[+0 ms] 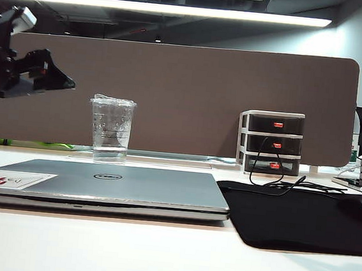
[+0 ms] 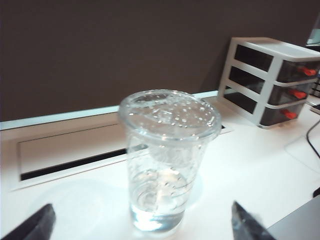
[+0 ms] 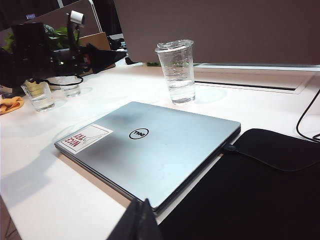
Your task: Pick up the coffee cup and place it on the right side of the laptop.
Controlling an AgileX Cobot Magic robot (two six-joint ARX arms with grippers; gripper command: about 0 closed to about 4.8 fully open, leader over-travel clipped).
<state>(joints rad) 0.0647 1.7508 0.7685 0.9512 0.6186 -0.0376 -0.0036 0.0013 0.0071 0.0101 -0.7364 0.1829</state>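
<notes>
Two grippers, one cup: the left gripper (image 1: 67, 84) hangs in the air at 9 o'clock of the coffee cup (image 1: 111, 129), jaws spread wide w/ nothing held, prob. lined up to straddle the cup. Cup stands upright on the table (image 1: 156, 261) just behind the laptop (image 1: 99, 188), at its 12 o'clock. Right gripper (image 3: 141, 220) hovers by the laptop's near edge w/ fingers together, empty, seemingly parked clear of the mouse mat (image 1: 295, 217) at the laptop's 3 o'clock.
</notes>
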